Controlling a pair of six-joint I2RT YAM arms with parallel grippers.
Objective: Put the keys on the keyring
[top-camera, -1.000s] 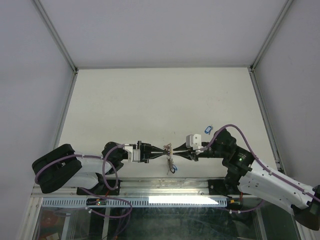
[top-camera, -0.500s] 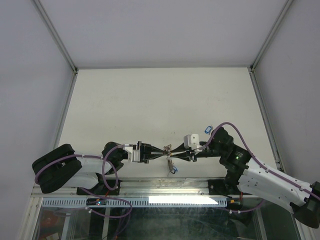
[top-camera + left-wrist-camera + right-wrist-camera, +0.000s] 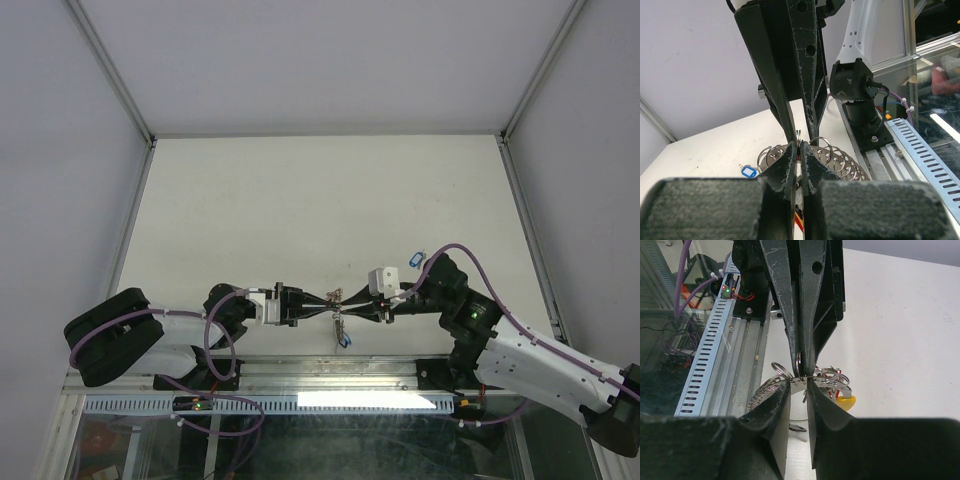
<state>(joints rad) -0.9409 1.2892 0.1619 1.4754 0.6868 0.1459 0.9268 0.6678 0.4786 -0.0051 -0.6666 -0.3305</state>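
The keyring (image 3: 832, 156) hung right at the tip of the left claw (image 3: 799, 150), its coils fanning out just below and beyond the fingertips. That claw was fully closed, pinching one thin wire of it. The ring's flat face lay crosswise to the line on which both claws met nose to nose. A yellow tag (image 3: 846, 401) dangled from the coils, under the meeting point. The right claw (image 3: 800, 383) faced it head on, its jaws a narrow gap apart, open around the held wire. The threading move looked to depend on sliding along that shared line. Another blue-tagged key (image 3: 417, 259) lay on the table (image 3: 300, 200) behind the right claw's wrist.
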